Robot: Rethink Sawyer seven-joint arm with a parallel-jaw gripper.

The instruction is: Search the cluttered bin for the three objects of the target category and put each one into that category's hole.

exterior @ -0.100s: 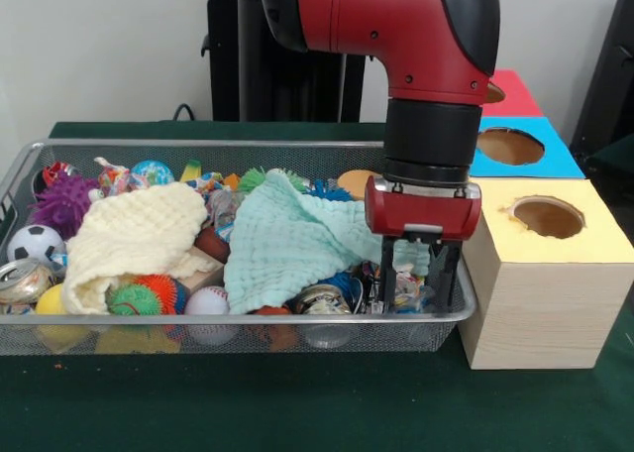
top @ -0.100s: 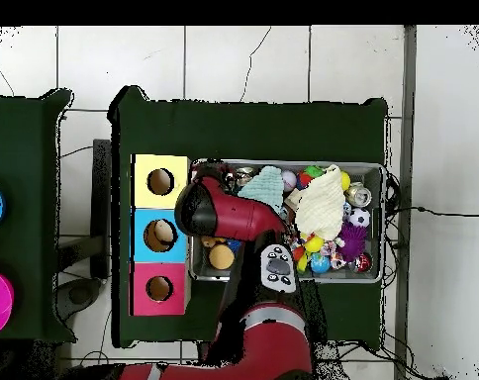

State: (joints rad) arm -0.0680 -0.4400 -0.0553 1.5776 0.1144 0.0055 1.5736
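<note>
Tool [exterior @ -0.100s: 421, 283] is sitting spread, empty, in the bin [exterior @ -0.100s: 248, 145] at lower right; risking snagging green cloth [exterior @ -0.100s: 287, 244] or jamming the rim.

You can't tell what lies between the fingers of the gripper [exterior @ -0.100s: 420, 274] inside the wire bin [exterior @ -0.100s: 30, 160]; clutter there blurs together. The mint cloth [exterior @ -0.100s: 287, 244] and cream cloth [exterior @ -0.100s: 134, 234] cover much of the bin's contents. From overhead, the arm [top @ -0.100s: 229, 213] hides the gripper and the bin's end nearest the yellow box [top @ -0.100s: 143, 163].
</note>
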